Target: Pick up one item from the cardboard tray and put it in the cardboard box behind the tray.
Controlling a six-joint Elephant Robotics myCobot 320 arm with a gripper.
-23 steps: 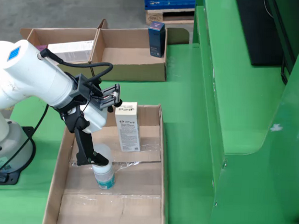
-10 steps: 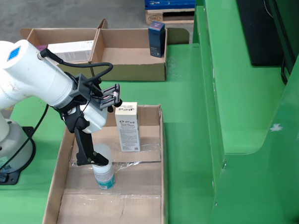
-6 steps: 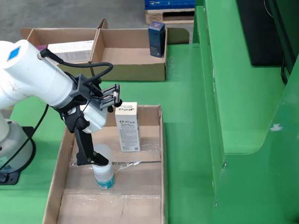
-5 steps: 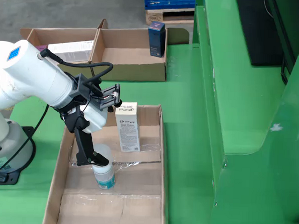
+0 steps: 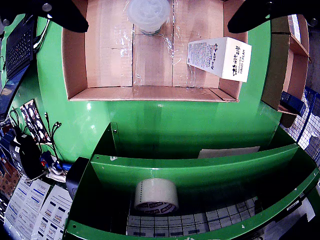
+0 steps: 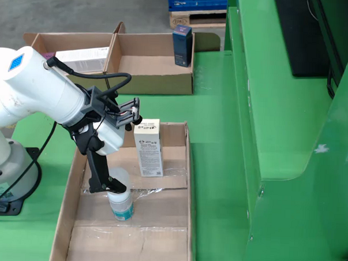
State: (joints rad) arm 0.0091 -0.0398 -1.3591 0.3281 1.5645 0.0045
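Gripper (image 6: 115, 188) down on the jar (image 6: 120, 204) in the cardboard tray (image 6: 63, 218), fingers spread wide either side, straddling for grasp; white carton (image 6: 148, 148) stands just beyond.

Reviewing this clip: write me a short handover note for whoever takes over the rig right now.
Gripper: jaws spread either side of the clear round plastic bottle with the teal label; whether they are clamped on it cannot be told.
Bottle: upright in the long shallow cardboard tray.
White upright carton with printed text: stands in the same tray, beside the arm.
Divided cardboard box behind the tray: a white flat box in one compartment, a dark blue carton at the other's far corner.
Done: approach to the bottle.
Left: grasp, lift, carry to the box, release.
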